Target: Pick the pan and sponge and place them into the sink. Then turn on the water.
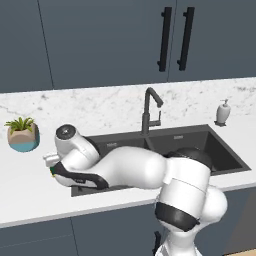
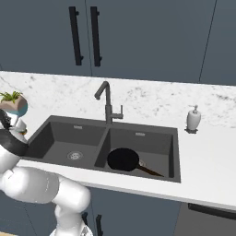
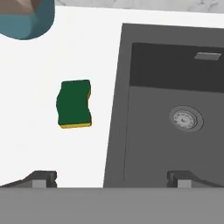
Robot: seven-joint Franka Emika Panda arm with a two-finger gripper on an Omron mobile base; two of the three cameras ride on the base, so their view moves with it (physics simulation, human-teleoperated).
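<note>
The dark green sponge point(image 3: 74, 103), yellow underneath, lies flat on the white counter just left of the sink point(image 3: 126, 78). My gripper point(image 3: 113, 179) is open above the sink's left rim. One fingertip point(image 3: 43, 178) hangs over the counter and the other over the left basin. The sponge is ahead of the left fingertip and clear of it. In the right basin the black pan point(image 2: 123, 159) rests with its brown handle pointing right. In the left base view my arm reaches left across the sink point(image 1: 222, 150), and a sliver of the sponge point(image 1: 52, 172) peeks out beside the hand.
A plant in a tan-and-teal pot point(image 1: 22, 134) stands on the counter left of the sponge; its pot point(image 3: 26, 17) fills a top corner of the hand view. The faucet point(image 2: 107, 101) rises behind the divider. A soap dispenser point(image 2: 194, 119) stands at the back right.
</note>
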